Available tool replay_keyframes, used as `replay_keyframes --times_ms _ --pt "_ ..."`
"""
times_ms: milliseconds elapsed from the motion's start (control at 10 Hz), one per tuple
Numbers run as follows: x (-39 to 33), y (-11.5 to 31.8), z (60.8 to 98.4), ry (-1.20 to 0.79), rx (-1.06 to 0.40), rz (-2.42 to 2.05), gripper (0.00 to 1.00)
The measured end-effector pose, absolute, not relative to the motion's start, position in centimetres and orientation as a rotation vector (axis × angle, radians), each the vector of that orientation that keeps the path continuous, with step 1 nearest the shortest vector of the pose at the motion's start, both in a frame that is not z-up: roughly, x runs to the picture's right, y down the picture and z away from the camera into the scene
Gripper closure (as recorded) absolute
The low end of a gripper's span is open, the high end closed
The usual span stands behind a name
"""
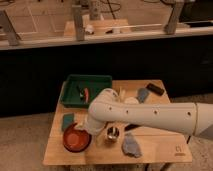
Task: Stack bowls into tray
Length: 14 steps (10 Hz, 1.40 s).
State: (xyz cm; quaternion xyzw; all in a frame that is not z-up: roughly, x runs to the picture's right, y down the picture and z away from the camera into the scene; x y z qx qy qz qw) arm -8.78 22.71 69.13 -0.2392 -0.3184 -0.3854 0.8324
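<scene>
A single camera looks down from high on the near side of the bench (160, 142), facing the dark wall beyond, far enough to take in the whole top. The gripper (84, 128) sits front left, over the orange-red bowl (74, 141).

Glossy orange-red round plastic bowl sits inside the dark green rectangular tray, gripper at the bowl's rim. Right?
No: camera view shows the orange-red bowl on the wooden table, in front of the dark green tray. The gripper is at the bowl's rim.
</scene>
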Motion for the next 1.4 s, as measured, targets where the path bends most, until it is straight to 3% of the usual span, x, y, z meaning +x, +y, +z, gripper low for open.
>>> replay_keyframes --times_ms 1300,1400 --pt "-9.3 26.8 75.9 -0.776 -0.464 -0.944 0.2" --pt "-9.3 27.1 76.3 -0.784 -0.469 -0.936 0.25"
